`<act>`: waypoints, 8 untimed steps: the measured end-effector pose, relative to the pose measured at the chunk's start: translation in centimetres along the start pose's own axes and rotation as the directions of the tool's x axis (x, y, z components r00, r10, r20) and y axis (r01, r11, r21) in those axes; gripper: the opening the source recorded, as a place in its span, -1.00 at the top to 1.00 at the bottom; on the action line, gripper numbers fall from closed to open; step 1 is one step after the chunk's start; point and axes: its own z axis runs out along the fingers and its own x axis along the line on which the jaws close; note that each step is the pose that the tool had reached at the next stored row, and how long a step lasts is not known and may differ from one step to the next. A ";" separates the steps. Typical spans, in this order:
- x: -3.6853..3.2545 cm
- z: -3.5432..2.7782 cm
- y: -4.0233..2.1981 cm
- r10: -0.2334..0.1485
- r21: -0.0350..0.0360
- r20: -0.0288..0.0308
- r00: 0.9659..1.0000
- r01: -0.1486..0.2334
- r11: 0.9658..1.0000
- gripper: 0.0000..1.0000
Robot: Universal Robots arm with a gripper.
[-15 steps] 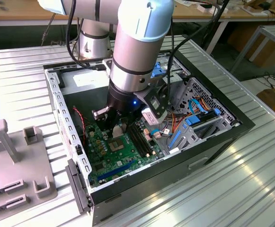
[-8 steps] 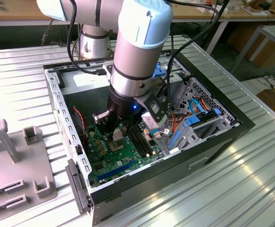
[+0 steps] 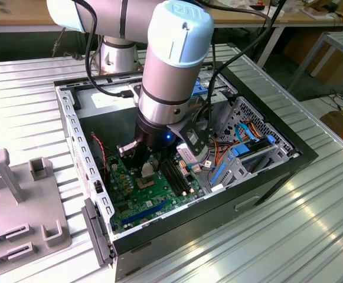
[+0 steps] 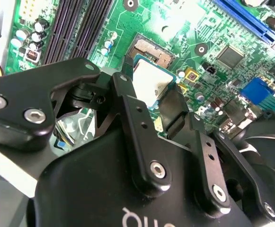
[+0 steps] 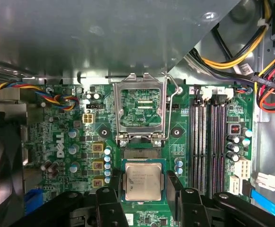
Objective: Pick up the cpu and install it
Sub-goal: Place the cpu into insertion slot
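- The arm [image 3: 174, 65] plunges into the open computer case [image 3: 265, 171], dead centre of the exterior view, with the gripper [image 3: 146, 166] low over the green motherboard [image 3: 141, 203].
- In both wrist views the gripper [image 5: 144, 185] [image 4: 152, 92] has its jaws pinching the cpu [image 5: 143, 177] [image 4: 150, 80], one black finger [image 5: 110, 205] [image 4: 132, 113] against each of two opposite edges, dull grey top facing up.
- The cpu hangs partly over the socket [image 5: 142, 153] [image 4: 151, 49], not seated; the socket's gold contacts are exposed beside it.
- The silver socket frame [image 5: 139, 109] is swung open on the socket's far side.
- Long black memory slots [image 5: 208, 142] run alongside the socket.
- On the exterior view's left, a grey fixture [image 3: 18, 200] sits on the ribbed metal table [image 3: 277, 236].
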 end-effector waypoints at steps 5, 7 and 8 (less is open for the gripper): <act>0.01 0.21 0.00 0.000 0.000 0.000 1.000 0.000 1.000 0.05; 0.01 0.23 0.00 0.000 0.000 0.000 1.000 0.000 1.000 0.05; 0.00 0.25 0.00 0.000 0.000 0.000 1.000 0.000 1.000 0.05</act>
